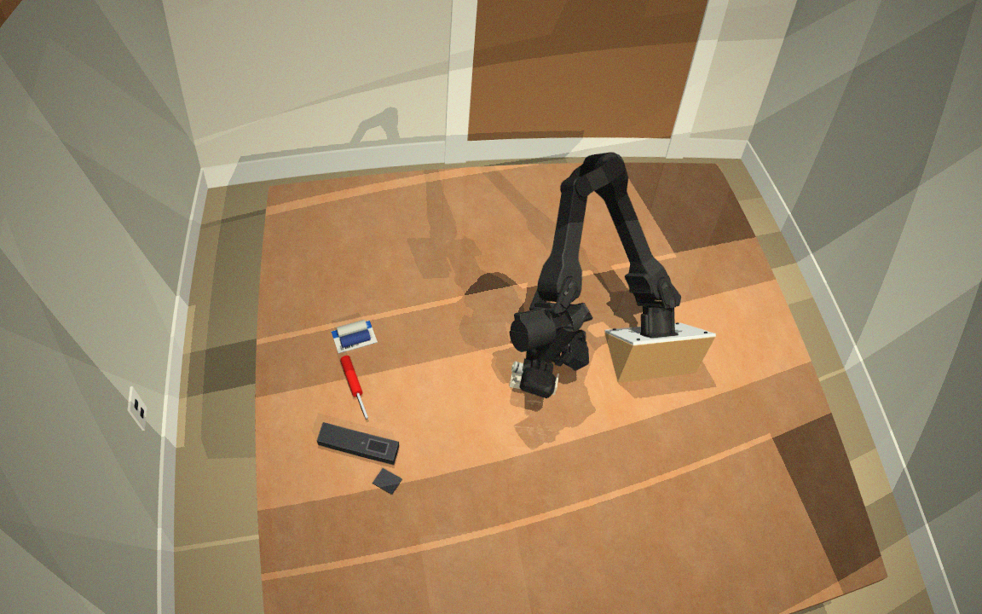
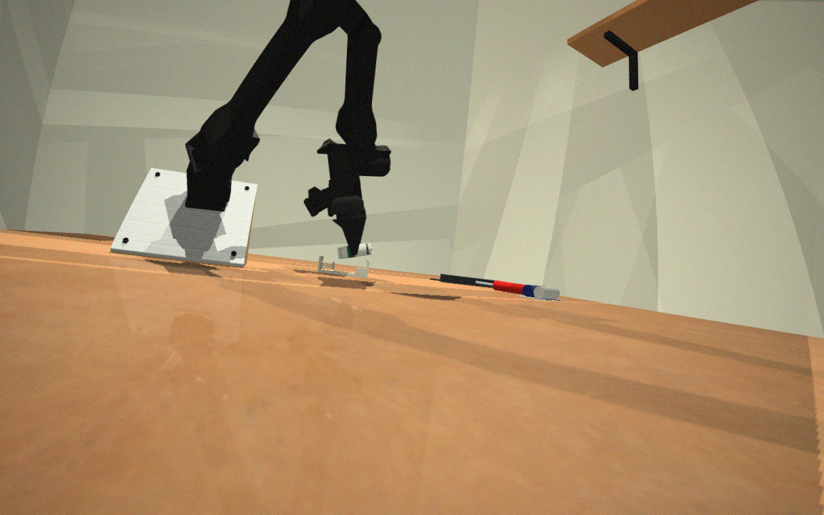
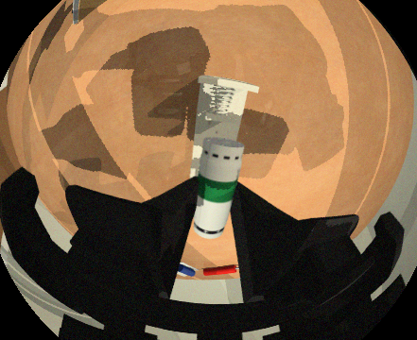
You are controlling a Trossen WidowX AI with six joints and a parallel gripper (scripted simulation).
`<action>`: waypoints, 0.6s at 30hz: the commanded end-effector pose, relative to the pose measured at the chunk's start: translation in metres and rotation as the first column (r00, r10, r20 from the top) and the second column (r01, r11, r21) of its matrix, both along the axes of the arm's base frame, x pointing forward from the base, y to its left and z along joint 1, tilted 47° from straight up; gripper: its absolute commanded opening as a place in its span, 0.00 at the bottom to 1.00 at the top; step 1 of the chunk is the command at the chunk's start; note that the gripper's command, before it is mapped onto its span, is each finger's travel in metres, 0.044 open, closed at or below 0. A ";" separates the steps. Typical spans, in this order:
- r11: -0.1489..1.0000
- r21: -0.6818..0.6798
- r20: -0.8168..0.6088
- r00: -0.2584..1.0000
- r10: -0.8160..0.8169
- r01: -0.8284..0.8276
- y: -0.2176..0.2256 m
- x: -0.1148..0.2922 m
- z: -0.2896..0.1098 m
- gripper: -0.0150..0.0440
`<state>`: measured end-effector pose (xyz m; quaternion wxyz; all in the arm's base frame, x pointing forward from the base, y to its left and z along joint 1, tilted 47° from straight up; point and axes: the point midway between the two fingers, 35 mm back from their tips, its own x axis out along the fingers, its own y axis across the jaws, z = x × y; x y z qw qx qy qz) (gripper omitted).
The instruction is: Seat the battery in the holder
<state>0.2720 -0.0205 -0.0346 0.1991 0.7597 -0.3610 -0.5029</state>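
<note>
Gripper (image 2: 352, 251) is clamped on the white battery (image 3: 216, 191) at its green band, holding it in the air just above the pale battery holder (image 2: 342, 269), whose coil spring (image 3: 221, 98) sits at the far end in the wrist view. Off to the side on the wooden table (image 1: 632, 496) lie a red-handled screwdriver (image 1: 352, 385), a second holder with a blue battery (image 1: 353, 335) and a black remote (image 1: 358, 443).

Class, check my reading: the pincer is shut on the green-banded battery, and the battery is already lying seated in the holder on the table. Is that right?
Not quite. The pincer is indeed shut on the green-banded battery, but the battery is not seated: the exterior view shows it in the air just above the holder, apart from it. The wrist view shows the holder's spring uncovered beyond the battery.
</note>
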 end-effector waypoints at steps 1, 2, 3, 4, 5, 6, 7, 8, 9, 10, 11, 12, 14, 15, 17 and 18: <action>1.000 -0.009 0.006 1.000 0.016 -0.016 -0.002 -0.001 -0.002 0.38; 1.000 -0.010 0.009 1.000 0.021 -0.021 -0.002 -0.001 -0.003 0.38; 1.000 -0.012 0.012 1.000 0.025 -0.025 -0.002 -0.001 -0.004 0.38; 0.999 -0.013 0.016 0.999 0.030 -0.029 -0.002 -0.001 -0.004 0.38; 0.999 -0.014 0.019 0.999 0.034 -0.034 -0.002 -0.001 -0.005 0.38; 0.999 -0.015 0.022 0.999 0.038 -0.038 -0.003 -0.001 -0.006 0.38; 0.999 -0.017 0.025 0.999 0.043 -0.042 -0.003 -0.001 -0.006 0.38; 0.999 -0.018 0.029 0.998 0.047 -0.047 -0.003 -0.002 -0.007 0.38; 0.999 -0.020 0.032 0.998 0.051 -0.051 -0.003 -0.002 -0.007 0.38; 0.998 -0.021 0.035 0.998 0.056 -0.055 -0.003 -0.002 -0.008 0.38; 0.998 -0.022 0.038 0.997 0.060 -0.059 -0.003 -0.002 -0.008 0.38; 0.998 -0.024 0.042 0.997 0.064 -0.063 -0.004 -0.002 -0.009 0.38; 0.997 -0.027 0.048 0.996 0.072 -0.071 -0.004 -0.002 -0.010 0.38; 0.997 -0.029 0.051 0.996 0.076 -0.075 -0.004 -0.002 -0.010 0.38; 0.996 -0.032 0.057 0.995 0.084 -0.082 -0.004 -0.002 -0.011 0.38; 0.996 -0.034 0.060 0.994 0.088 -0.086 -0.005 -0.003 -0.012 0.38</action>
